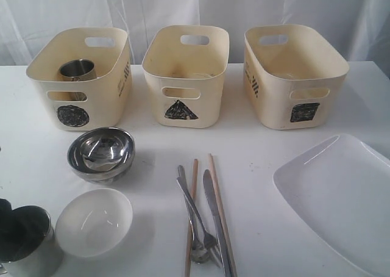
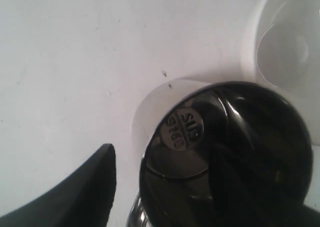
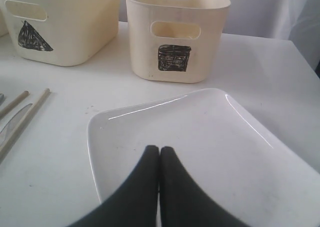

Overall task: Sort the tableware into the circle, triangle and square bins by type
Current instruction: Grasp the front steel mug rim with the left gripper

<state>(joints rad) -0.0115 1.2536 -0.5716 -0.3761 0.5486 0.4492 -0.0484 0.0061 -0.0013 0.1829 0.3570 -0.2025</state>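
Note:
A steel mug point(image 1: 31, 243) stands at the table's near left corner. My left gripper point(image 2: 160, 154) is open astride its wall: one black finger point(image 2: 90, 187) is outside with a gap to the mug point(image 2: 165, 102), the other is down inside it. Another steel mug point(image 1: 77, 69) sits in the circle bin point(image 1: 79, 75). The nested steel bowls point(image 1: 101, 154) and white bowl point(image 1: 94, 221) lie beside the near mug. Fork point(image 1: 195, 213), spoon point(image 1: 198, 252), knife point(image 1: 216, 222) and chopsticks point(image 1: 218, 197) lie mid-table. My right gripper point(image 3: 160, 149) hangs shut and empty over the large white plate point(image 3: 200, 132).
The triangle bin point(image 1: 186, 75) and square bin point(image 1: 292, 75) stand along the back next to the circle bin. The white bowl point(image 2: 285, 37) is close beside the near mug. A white curtain hangs behind the table.

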